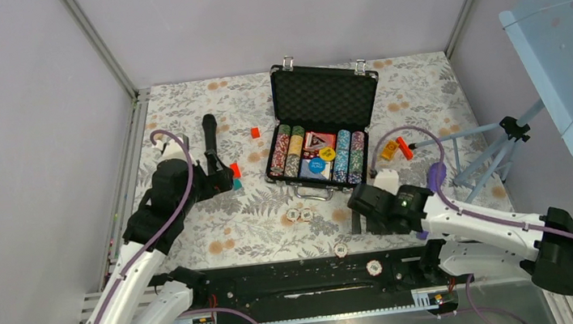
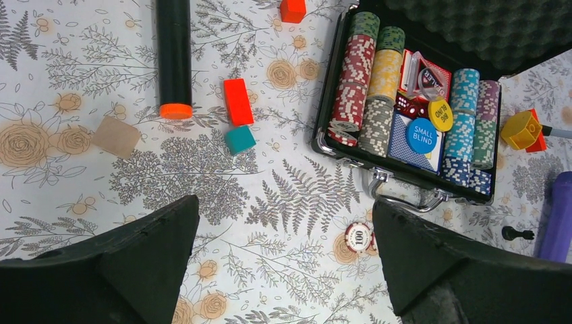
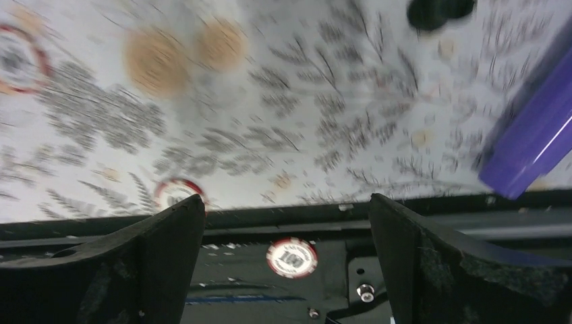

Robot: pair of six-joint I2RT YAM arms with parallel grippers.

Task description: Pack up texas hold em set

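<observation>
The black briefcase [image 1: 325, 96] lies open at the table's middle back, its foam lid raised. Rows of striped poker chips [image 2: 351, 88], a card deck [image 2: 421, 74], a blue button [image 2: 421, 135] and a yellow button [image 2: 440, 115] sit inside. Loose chips lie in front of the case [image 1: 292, 215], near the table's front edge [image 1: 340, 249] and on the black rail [image 3: 291, 257]. My left gripper [image 2: 287, 250] hangs open over bare cloth, left of a "100" chip [image 2: 358, 237]. My right gripper [image 3: 287, 229] is open above the rail chip, holding nothing.
A black microphone with an orange end [image 2: 174, 54], a red block [image 2: 237, 101] and a teal block [image 2: 239, 140] lie left of the case. A yellow piece [image 2: 521, 129], a purple object [image 2: 558, 216] and a tripod [image 1: 501, 146] stand to the right.
</observation>
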